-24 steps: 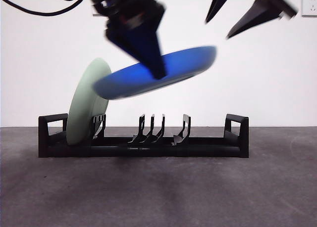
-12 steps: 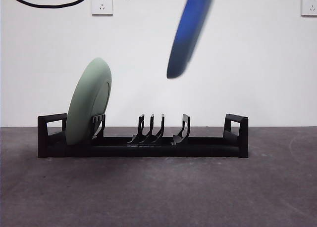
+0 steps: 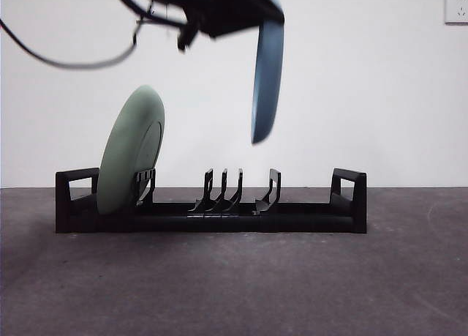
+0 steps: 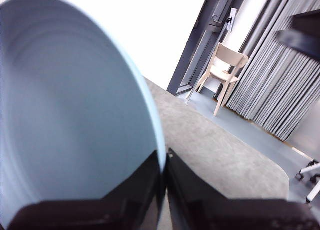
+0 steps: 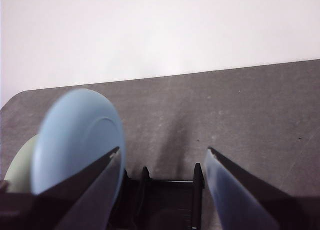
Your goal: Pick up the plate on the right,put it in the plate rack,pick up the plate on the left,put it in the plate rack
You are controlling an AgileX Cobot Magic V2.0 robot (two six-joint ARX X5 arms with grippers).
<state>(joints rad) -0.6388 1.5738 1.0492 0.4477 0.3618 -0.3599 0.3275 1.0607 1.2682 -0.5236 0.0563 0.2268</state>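
Overhead, left jaws [image 4: 164, 162] clamp blue plate [image 3: 267, 80] above plate rack [image 3: 212, 211]; right jaws [image 5: 162, 162] wide.

Pale blue plate [image 3: 266, 80], sage green plate [image 3: 130, 153], black plate rack [image 3: 219, 217], dark grey table [image 3: 234, 285], white wall [image 3: 380, 87]

A dark grey table [image 3: 234, 277] is stretching beneath a plain white wall [image 3: 380, 94] — a wall socket [image 3: 456, 6] is sitting at its upper corner. Beyond, a pale wooden chair [image 4: 223, 72] is standing beside grey curtains [image 4: 280, 84] and a dark doorframe [image 4: 200, 44].
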